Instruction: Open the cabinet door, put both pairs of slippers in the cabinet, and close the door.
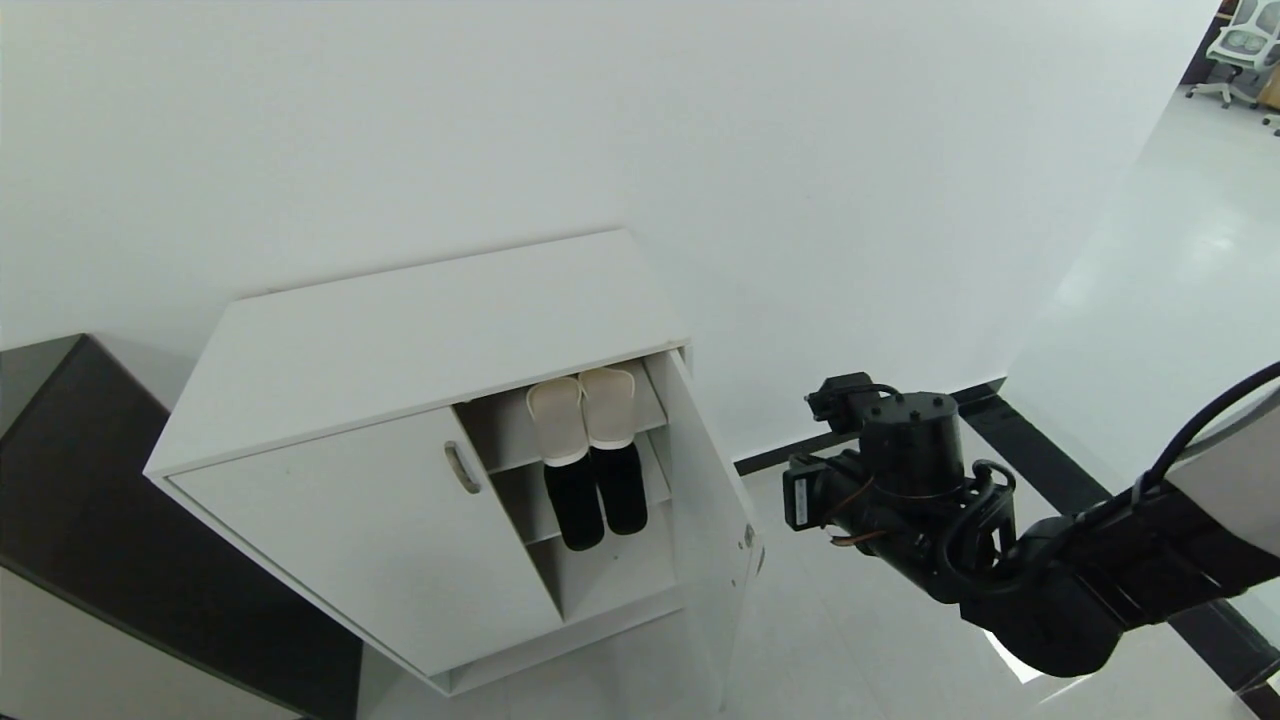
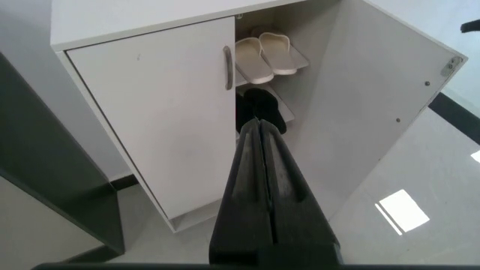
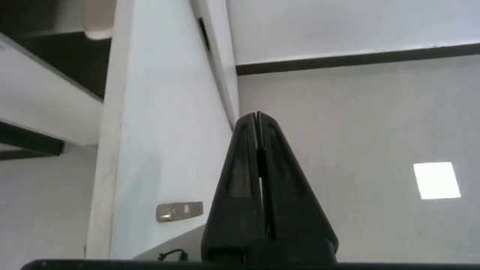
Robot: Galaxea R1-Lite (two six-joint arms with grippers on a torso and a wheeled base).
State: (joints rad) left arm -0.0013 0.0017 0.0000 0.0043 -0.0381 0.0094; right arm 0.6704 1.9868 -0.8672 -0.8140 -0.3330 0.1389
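Door [image 1: 715, 520] is swung open, its outer face found just left of the right hand [image 3: 259, 118], which is pinched shut, empty, and placed nearer.

Text: none was readable | brands, labels: none were readable | numbers, signs: none were readable (the cabinet [image 1: 420, 330] was plain white)

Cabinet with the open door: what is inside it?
A white pair of slippers lies on the upper shelf, a black pair on the shelf below. The closed door hides the other half.
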